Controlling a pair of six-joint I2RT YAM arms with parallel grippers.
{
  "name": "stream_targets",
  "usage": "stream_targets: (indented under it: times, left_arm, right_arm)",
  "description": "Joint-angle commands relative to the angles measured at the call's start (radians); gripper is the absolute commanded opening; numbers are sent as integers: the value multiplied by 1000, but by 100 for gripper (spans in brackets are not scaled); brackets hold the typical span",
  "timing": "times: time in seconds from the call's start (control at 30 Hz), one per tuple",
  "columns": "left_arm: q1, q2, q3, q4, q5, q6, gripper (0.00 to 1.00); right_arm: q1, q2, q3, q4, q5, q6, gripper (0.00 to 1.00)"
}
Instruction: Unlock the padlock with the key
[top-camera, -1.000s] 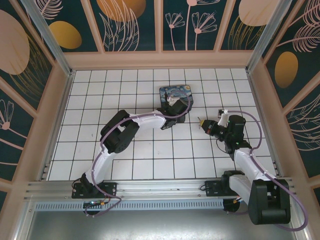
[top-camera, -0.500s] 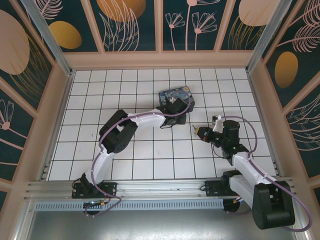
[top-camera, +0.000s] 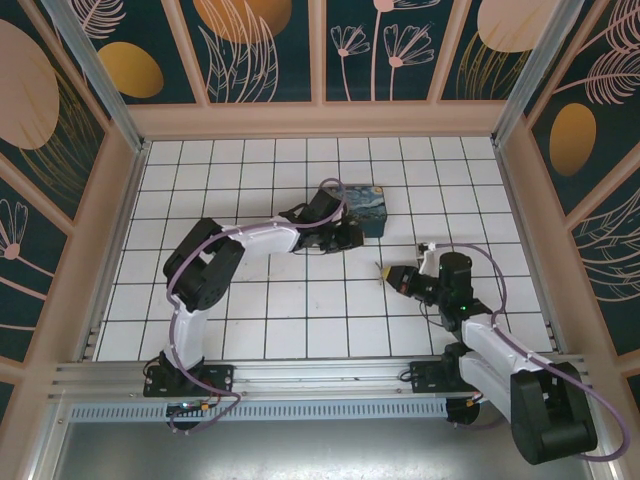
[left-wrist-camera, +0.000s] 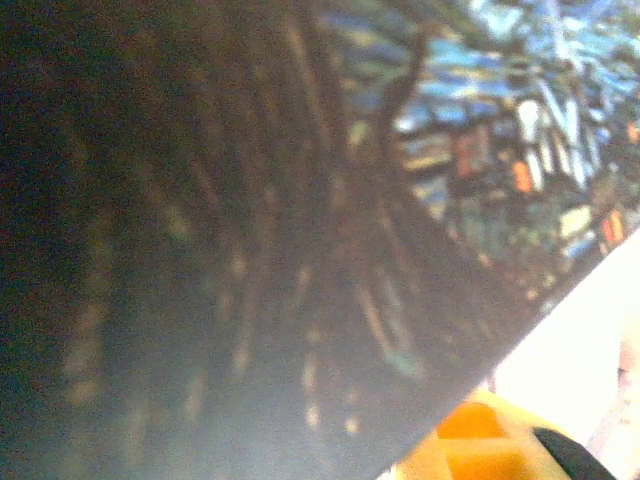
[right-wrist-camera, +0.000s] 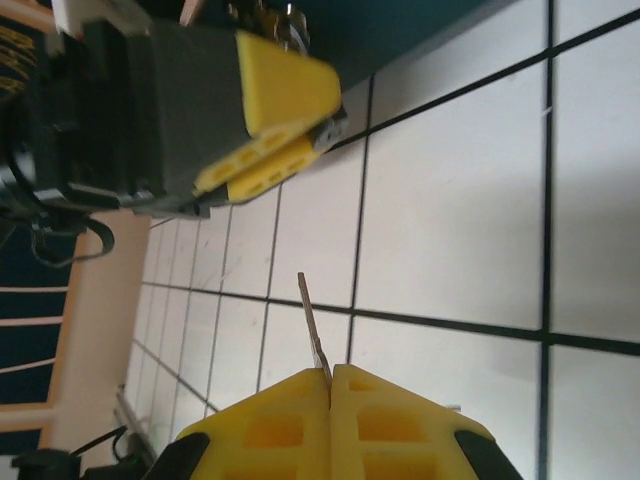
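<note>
My right gripper is shut on the key, whose thin silvery blade sticks out past the yellow fingertips. From above, the right gripper hovers over the tiles with the key pointing left toward the left gripper. In the right wrist view the left gripper has its yellow fingers closed on a small dark grey thing at their tips, seemingly the padlock. The two grippers are about one tile apart.
The blue-and-yellow painted box stands just behind the left gripper, and its blurred painted side lies close before the left wrist camera. White tiled floor lies open in front. Pink frame walls ring the floor.
The left arm's elbow swung left and its gripper came off the box to the box's near side, jaws narrowing. The right gripper carried the key left and nearer to me.
</note>
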Motion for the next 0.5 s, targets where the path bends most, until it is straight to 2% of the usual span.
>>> stream_targets:
  times: [0.0, 0.1, 0.37, 0.47]
  left_arm:
    - [10, -69, -16, 153, 125, -92, 8]
    - [15, -88, -34, 215, 171, -151, 9]
    - [27, -109, -67, 311, 242, -279, 9]
    - [32, -115, -73, 320, 248, -294, 9]
  right_arm:
    - [41, -4, -22, 155, -10, 101, 0]
    - [61, -4, -14, 190, 12, 121, 0]
    - [55, 34, 28, 199, 84, 12, 0]
    - [41, 52, 27, 276, 71, 22, 0]
